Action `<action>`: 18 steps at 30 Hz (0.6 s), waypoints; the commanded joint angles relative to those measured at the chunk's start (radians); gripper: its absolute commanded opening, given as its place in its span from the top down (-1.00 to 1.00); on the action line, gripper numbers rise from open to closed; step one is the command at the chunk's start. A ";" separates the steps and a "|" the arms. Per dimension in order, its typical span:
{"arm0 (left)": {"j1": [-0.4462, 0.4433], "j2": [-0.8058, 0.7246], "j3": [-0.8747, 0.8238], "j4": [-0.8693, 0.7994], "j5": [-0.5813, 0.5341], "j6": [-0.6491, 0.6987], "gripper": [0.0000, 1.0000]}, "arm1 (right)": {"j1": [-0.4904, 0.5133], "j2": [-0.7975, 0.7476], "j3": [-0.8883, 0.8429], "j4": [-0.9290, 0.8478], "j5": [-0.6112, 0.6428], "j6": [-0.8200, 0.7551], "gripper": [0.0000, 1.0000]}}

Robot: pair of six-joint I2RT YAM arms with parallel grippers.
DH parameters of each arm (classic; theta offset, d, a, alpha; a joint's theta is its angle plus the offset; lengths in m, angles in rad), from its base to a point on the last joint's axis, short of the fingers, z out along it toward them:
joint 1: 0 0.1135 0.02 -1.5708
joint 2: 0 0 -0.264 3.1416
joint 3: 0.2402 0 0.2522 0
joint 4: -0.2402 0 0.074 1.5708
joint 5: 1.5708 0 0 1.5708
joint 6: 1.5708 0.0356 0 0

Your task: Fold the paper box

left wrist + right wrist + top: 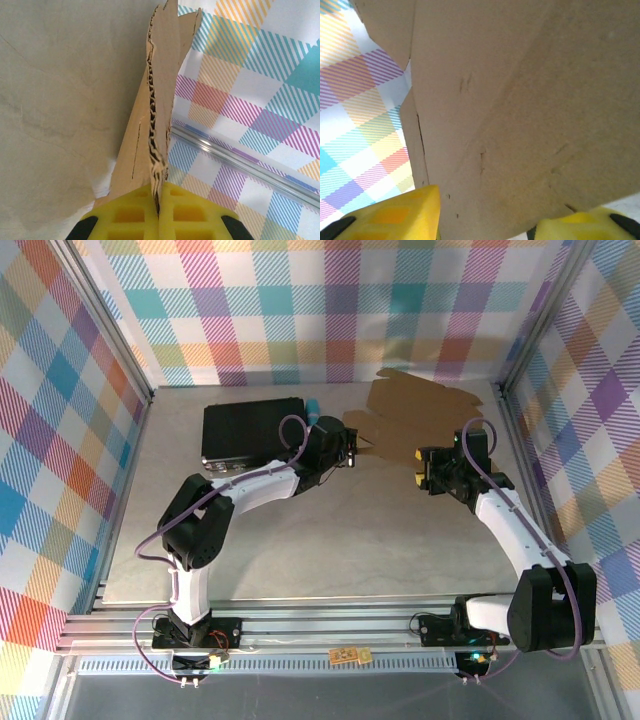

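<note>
Left gripper [159,202] is pinched shut on the corrugated edge of the paper box [420,405], which lies far right on the table [300,530]. Right gripper [485,220] is half open at a panel. Uneven pulling could tear that thin edge.

Your right hand [487,217] has its yellow fingers [400,215] half open at the bottom corners. The paper box [520,100] is right up close, brown cardboard across nearly everything. There's a thin cut line near its left edge, with the plaid wall [355,135] peeking past it.
</note>
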 commanded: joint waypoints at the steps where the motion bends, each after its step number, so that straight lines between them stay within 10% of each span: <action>1: 0.005 -0.052 -0.011 0.007 0.025 0.000 1.00 | -0.013 -0.012 -0.018 -0.008 0.038 0.018 0.02; 9: 0.003 -0.067 -0.022 0.005 0.022 0.005 1.00 | -0.024 -0.035 -0.082 0.102 0.098 0.067 0.35; 15: -0.001 -0.098 -0.037 -0.002 0.020 0.020 1.00 | -0.024 -0.058 -0.034 0.083 0.169 0.058 1.00; 18: 0.010 -0.147 -0.008 -0.060 0.034 0.107 0.47 | -0.023 -0.067 0.100 -0.049 0.173 -0.025 1.00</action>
